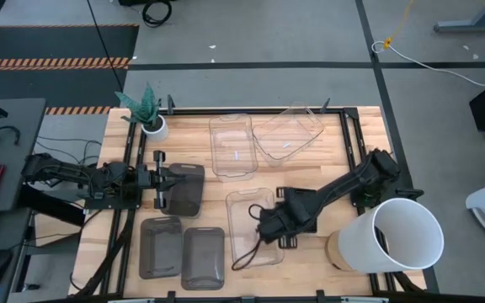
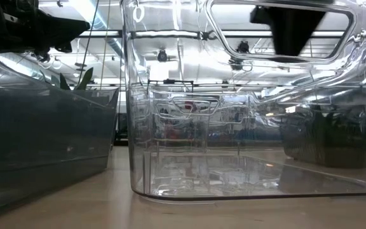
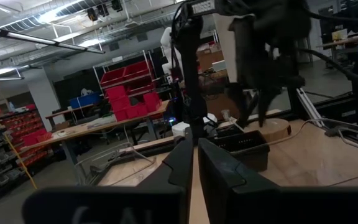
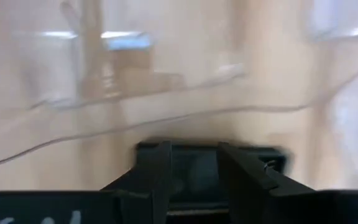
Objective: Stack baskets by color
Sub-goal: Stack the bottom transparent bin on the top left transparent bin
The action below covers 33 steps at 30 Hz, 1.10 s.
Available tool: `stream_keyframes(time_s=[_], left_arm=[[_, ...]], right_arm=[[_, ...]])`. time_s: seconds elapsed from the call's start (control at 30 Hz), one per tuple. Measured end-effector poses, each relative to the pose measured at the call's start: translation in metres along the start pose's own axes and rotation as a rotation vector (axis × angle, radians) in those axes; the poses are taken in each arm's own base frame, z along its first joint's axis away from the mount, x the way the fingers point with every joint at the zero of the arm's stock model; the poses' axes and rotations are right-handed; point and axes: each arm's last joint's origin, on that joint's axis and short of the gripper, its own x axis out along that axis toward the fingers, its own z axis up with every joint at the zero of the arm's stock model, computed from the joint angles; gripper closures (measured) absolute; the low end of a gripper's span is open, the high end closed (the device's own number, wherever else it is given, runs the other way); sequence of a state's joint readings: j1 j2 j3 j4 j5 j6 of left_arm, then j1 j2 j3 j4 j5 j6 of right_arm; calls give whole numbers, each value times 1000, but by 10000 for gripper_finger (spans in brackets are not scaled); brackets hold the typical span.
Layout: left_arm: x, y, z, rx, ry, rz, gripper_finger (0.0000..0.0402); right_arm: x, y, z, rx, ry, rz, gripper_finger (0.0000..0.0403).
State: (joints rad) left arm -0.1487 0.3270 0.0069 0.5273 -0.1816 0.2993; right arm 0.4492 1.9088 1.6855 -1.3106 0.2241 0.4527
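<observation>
Your right gripper [image 1: 263, 225] hung over the near clear basket [image 1: 251, 227] at table centre-front, fingers parted w/ nothing between them. Left gripper [image 1: 160, 178] was closed high above the smoky grey basket [image 1: 185, 188].

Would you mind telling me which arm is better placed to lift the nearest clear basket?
Right: the right gripper hovers open over that clear basket; the left gripper is shut above a smoky basket.
</observation>
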Motion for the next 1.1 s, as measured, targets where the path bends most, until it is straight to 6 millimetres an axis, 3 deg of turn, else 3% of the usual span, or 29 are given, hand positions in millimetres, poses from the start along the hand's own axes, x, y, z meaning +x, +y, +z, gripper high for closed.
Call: stream_keyframes(time_s=[0.2,0.43,0.73,1.1], left_arm=[[0,0,0,0,0,0,373],[0,0,0,0,0,0,373],[0,0,0,0,1,0,367],[0,0,0,0,0,0,369]], right_arm=[[2,-20,8,-35,-63,-166,269],[11,-52,27,-33,-82,-133,269],[-2,-96,31,12,-128,-113,270],[-2,-118,46,37,-248,-70,269]])
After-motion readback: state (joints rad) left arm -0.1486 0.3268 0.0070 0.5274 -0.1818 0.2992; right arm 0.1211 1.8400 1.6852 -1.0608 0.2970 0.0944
